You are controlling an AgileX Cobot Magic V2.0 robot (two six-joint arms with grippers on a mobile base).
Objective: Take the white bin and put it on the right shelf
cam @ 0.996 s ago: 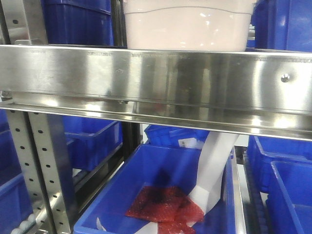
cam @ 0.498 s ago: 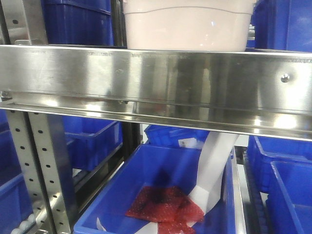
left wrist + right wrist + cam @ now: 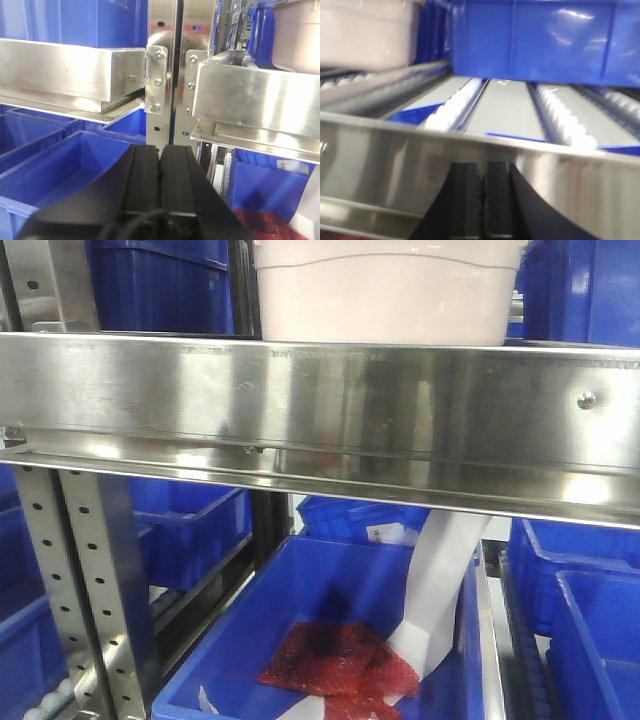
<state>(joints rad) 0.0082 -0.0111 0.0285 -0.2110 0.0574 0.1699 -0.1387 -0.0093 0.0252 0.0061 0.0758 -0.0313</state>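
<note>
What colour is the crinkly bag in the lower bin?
Red, with a dark patch; the bag shows best in the front-facing view.

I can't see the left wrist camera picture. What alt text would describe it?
The left gripper, black, fingers pressed together and empty, points at the perforated steel uprights where two shelf racks meet. The white bin sits at the upper right on the right shelf; blue bins fill the level below.

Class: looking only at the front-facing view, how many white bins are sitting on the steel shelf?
1. The white bin sits on top of the steel shelf, behind its front rail, right of centre, between blue bins. More could be hidden behind it or the rail.
</note>
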